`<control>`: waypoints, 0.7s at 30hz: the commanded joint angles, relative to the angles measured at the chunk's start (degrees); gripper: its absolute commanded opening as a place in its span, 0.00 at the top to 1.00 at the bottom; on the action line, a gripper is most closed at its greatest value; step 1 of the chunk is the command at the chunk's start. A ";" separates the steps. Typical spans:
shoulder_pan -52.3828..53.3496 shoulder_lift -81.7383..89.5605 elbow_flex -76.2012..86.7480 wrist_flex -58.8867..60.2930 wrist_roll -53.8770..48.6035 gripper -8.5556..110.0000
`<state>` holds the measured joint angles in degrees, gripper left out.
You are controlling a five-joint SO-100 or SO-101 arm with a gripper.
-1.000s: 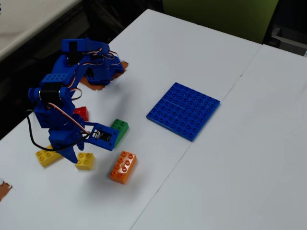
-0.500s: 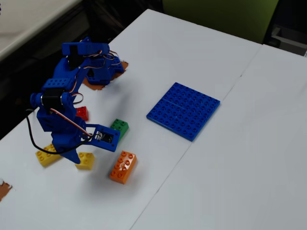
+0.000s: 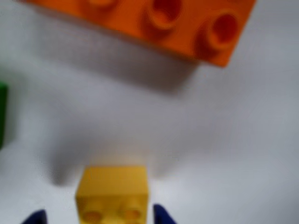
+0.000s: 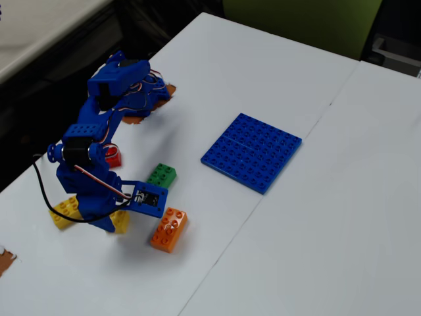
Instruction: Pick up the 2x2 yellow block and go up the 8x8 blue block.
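The fingers sit spread on both sides of the 2x2 yellow block, ready to pinch it; the 8x8 blue block waits at 2 o'clock.

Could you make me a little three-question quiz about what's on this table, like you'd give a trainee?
1. True or false: the 2x2 yellow block already rests on the 8x8 blue block.
2. In the wrist view, which brick fills the top edge? A) the green brick B) the orange brick C) the red brick
3. In the wrist view, where do the gripper fingertips sit relative to the small yellow block?

Key
1. False: it sits on the white table, far from the baseplate.
2. B, the orange brick.
3. One on each side of it, with the gripper open.
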<state>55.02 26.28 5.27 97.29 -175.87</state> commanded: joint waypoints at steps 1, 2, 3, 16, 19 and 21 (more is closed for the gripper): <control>-0.35 0.53 -2.72 0.09 -0.18 0.70; -0.35 0.53 -2.72 0.09 -0.18 0.70; -0.35 0.44 -2.72 0.09 -0.09 0.71; -0.44 -0.97 -2.72 -0.62 -0.09 0.71; -0.53 -1.14 -2.72 -0.62 0.18 0.71; -0.53 -1.14 -2.72 -0.62 0.18 0.72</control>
<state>55.02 24.35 5.10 97.29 -175.87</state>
